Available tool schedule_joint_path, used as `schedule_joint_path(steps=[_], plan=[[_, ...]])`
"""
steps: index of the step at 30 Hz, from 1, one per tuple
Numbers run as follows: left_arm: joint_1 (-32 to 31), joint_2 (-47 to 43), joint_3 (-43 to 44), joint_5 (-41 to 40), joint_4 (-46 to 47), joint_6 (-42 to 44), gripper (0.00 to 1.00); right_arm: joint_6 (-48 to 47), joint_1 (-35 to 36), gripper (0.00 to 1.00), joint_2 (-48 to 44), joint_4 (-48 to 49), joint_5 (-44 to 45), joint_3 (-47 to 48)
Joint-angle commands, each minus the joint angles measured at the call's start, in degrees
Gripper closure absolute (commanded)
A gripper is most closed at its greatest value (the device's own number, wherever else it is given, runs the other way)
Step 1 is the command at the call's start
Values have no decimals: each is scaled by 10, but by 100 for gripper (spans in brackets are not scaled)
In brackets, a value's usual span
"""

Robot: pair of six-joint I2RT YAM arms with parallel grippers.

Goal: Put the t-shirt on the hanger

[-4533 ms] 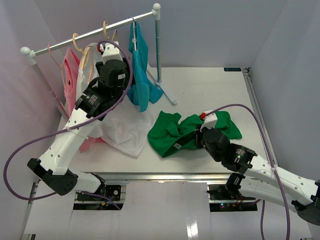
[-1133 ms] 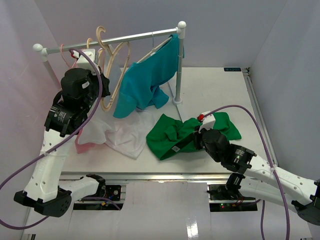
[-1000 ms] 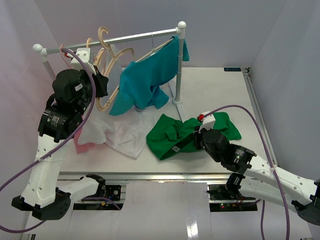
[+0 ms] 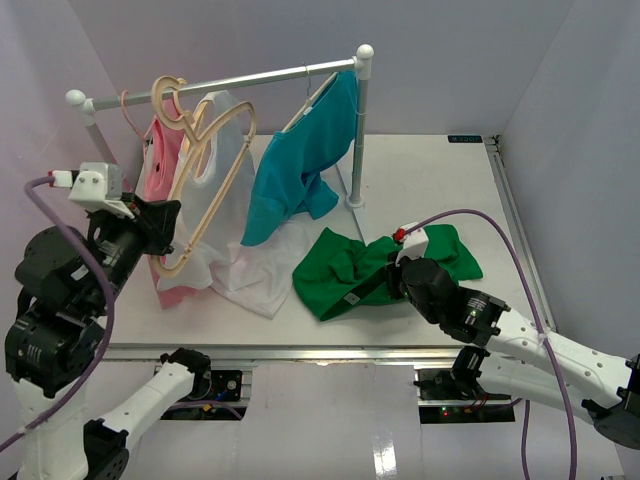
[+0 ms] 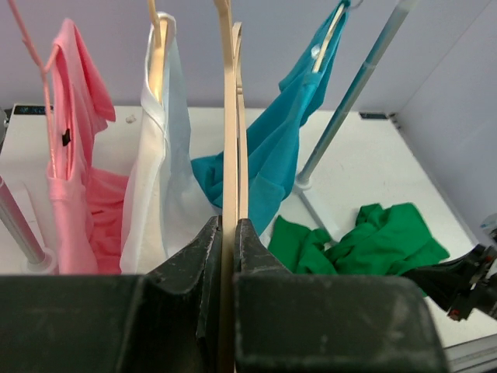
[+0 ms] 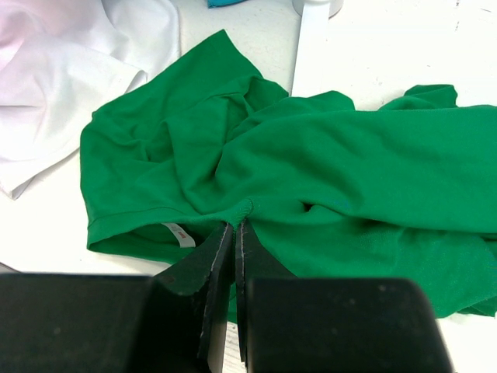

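The green t-shirt [image 4: 340,265] lies crumpled on the table in front of the rack. My right gripper [image 4: 392,282] is shut on a fold of the t-shirt [image 6: 311,171] near its neck seam, its jaws [image 6: 234,225] pinching the cloth. The beige hanger [image 4: 215,170] slopes down from the rail toward the near left. My left gripper [image 4: 168,235] is shut on the hanger's lower end. In the left wrist view the hanger [image 5: 231,116] runs edge-on straight up from between the closed jaws of that gripper [image 5: 227,221]. Its hook is up by the rail among other hooks.
A white rail [image 4: 250,75] on a post [image 4: 358,130] carries a teal shirt [image 4: 295,170], a white shirt [image 4: 230,150] and a pink shirt [image 4: 160,170]. The white shirt's tail [image 4: 250,275] lies on the table beside the green cloth. Walls close in both sides.
My left arm has pulled back toward the near left, drawing the hanger's lower end down and out from the rack. The hung shirts have swung. The right arm has not moved.
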Motion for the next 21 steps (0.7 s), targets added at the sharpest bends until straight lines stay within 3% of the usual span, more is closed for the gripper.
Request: schedule_joint_path(steps=[1, 9, 12, 15, 21], plan=[[-1, -16, 52, -34, -33, -24, 100, -3, -1, 92, 1, 23, 18, 9], [-1, -60, 120, -16, -49, -38, 100, 1, -1, 92, 6, 10, 37, 26], [-1, -63, 122, 56, -40, -30, 100, 9, -2, 92, 10, -3, 52, 40], [-1, -70, 59, 195, 0, -35, 100, 24, -4, 92, 19, -20, 73, 58], [3, -80, -42, 369, 82, -53, 100, 35, -28, 92, 73, -29, 70, 94]])
